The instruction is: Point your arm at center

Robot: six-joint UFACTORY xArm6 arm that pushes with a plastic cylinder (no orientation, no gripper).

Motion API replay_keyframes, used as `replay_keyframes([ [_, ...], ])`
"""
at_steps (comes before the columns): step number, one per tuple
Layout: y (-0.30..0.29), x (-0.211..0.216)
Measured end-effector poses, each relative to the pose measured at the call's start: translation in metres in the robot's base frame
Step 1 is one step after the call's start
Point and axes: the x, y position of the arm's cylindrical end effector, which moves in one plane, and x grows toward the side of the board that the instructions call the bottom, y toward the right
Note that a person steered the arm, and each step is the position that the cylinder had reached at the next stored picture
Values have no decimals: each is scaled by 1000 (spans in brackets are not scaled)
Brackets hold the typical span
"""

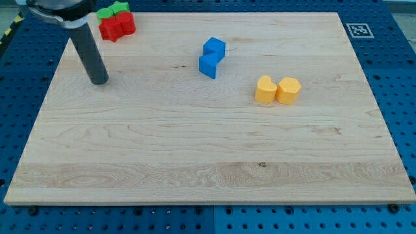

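Note:
My tip (pixel 99 80) rests on the wooden board (pixel 195 149) at the view's upper left, below the red and green blocks and well left of the blue ones. Two red blocks (pixel 117 26) sit at the top left with two green blocks (pixel 112 10) just behind them at the board's top edge. Two blue blocks (pixel 211 56) touch each other near the top centre. Two yellow blocks, a pentagon-like one (pixel 264 89) and a heart-like one (pixel 288 90), sit side by side right of centre.
A black-and-white marker tag (pixel 359 30) lies at the board's top right corner. Blue perforated table (pixel 400 78) surrounds the board.

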Motion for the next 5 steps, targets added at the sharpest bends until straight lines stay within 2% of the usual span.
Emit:
replay_keyframes([
  [4,67,16],
  [5,99,35],
])
